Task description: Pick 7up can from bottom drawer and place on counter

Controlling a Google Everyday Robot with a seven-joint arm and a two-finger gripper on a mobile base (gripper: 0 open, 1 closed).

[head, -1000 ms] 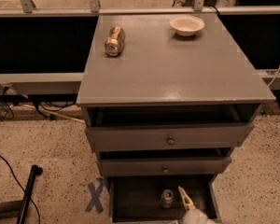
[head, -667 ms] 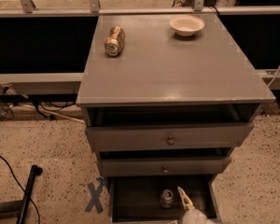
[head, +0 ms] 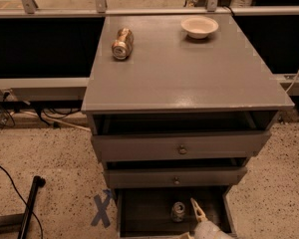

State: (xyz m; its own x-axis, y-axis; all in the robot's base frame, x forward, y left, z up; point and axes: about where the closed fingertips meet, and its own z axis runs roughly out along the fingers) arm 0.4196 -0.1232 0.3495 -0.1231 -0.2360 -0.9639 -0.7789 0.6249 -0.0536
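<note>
Because the silver-topped 7up can [head: 178, 211] stands inside the open grey bottom drawer [head: 142, 215], the pale end effector [head: 198, 214] hovers just right of it; its jaws are fully open.

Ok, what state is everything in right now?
7up can: upright inside the bottom drawer.
Bottom drawer: pulled open.
Middle drawer: open a crack.
Top drawer: partly open.
Gold can: lying on its side on the counter.
Bowl: upright, empty, on the counter.
Gripper: low at the bottom drawer, just right of the 7up can.
</note>
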